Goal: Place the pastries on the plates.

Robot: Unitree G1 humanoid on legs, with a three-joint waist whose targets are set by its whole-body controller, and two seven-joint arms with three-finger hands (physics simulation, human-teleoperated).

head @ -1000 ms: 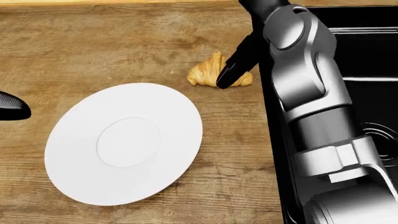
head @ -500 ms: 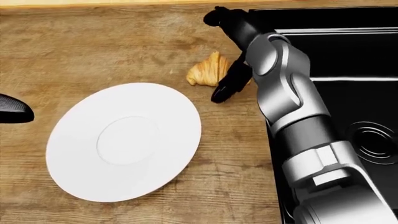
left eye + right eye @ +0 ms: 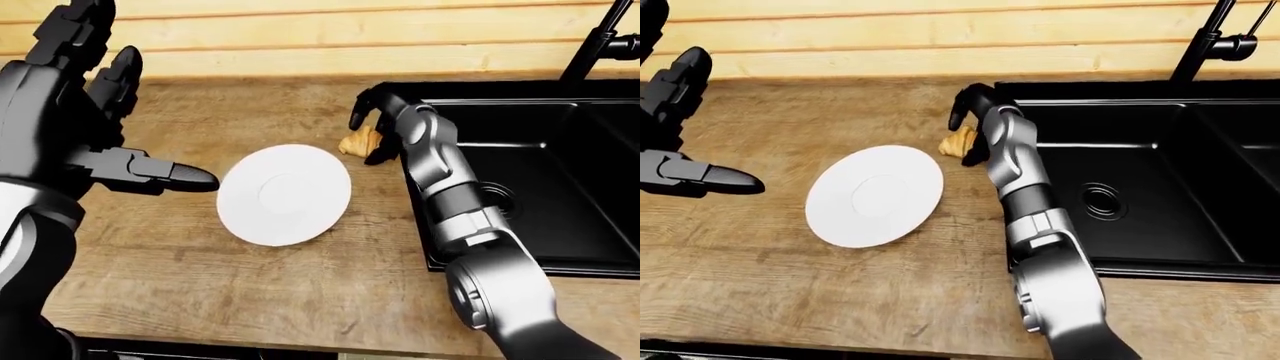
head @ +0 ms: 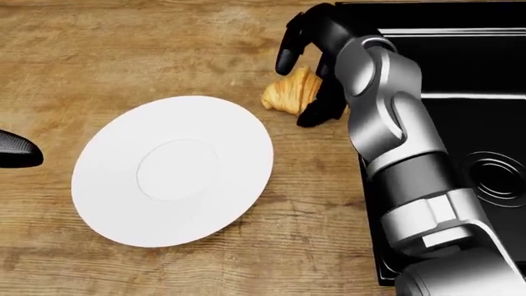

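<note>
Reaching over the croissant (image 4: 291,91), the right hand (image 4: 308,71) is arched above it with its fingers spread: one finger (image 4: 287,55) hangs past the upper-left side of the pastry and another lies along its lower-right edge, by the sink (image 4: 460,92). The fingers stand about the croissant but are not seen pressed closed on it, so the hand is judged apart, not yet clamped. The croissant rests on the wooden counter (image 4: 123,49), just beside the sink rim and near the upper-right edge of the white plate (image 4: 172,169), which is bare. The left hand (image 3: 95,112) is held raised over the counter at the left of the left-eye view, fingers spread, well apart from the plate and holding nothing.

For the grasp to be done well, the fingers should be lowered until the pastry sits between them, then closed gently across its thicker middle, since a flaky shape could be crushed or squeezed sideways toward the sink. Only a short carry down-left to the plate's centre would then be needed.
</note>
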